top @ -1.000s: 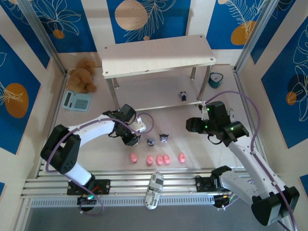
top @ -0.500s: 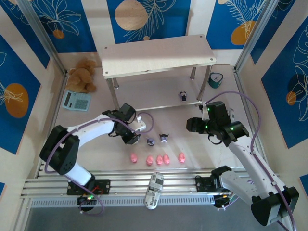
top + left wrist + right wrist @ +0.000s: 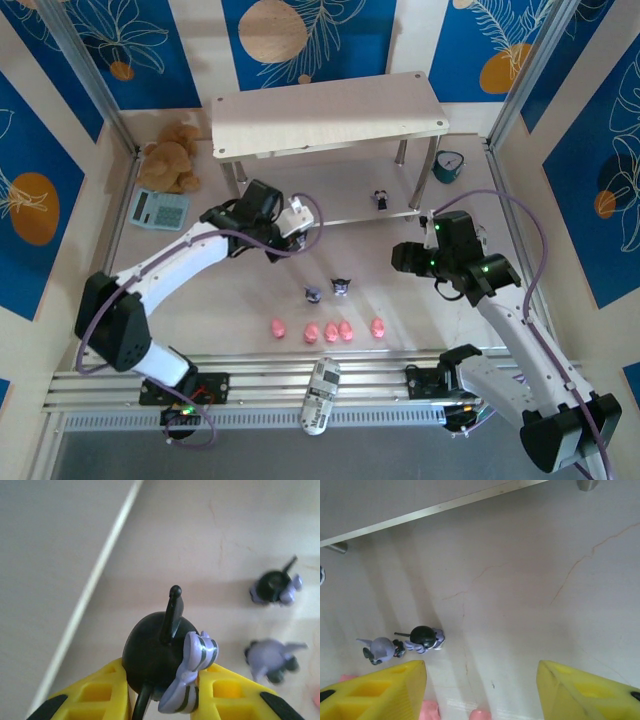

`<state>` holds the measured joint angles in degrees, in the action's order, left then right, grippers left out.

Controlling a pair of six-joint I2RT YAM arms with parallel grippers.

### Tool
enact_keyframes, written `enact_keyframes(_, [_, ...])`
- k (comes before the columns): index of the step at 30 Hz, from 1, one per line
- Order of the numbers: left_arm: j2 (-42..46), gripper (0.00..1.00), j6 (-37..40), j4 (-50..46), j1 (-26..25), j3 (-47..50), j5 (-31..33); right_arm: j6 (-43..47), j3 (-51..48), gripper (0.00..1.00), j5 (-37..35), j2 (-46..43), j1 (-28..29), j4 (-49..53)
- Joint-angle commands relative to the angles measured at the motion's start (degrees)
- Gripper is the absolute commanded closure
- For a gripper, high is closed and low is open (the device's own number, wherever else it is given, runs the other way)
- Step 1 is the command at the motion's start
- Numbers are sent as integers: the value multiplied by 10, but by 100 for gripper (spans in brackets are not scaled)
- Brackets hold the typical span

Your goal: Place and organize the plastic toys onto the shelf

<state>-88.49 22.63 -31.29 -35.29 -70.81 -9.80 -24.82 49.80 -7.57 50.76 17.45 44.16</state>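
We find the left fingers (image 3: 95,695) clenched on a dark purple-and-white plastic figurine (image 3: 157,652) near the pale two-tier wooden shelf (image 3: 330,115), while the right fingers (image 3: 375,687) stand released above the desk (image 3: 230,310).

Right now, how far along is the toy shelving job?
Done: one small figurine stands on the shelf's lower board. In hand: the left gripper is shut on a dark figurine. Left: two purple figurines and the pink pigs lie on the table; the right gripper hangs open.
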Motion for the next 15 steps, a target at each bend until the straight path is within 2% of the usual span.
enact_keyframes(1, [-65, 79, 34, 33, -5, -63, -9, -18, 0, 39, -13, -8, -11, -1])
enact_keyframes(7, [-153, 79, 62, 32, -5, -162, -14, -22, 2, 39, -11, -11, -24, 4])
enact_keyframes(15, [-205, 78, 70, 47, -7, -209, -31, -19, -2, 39, -6, -9, -36, -2])
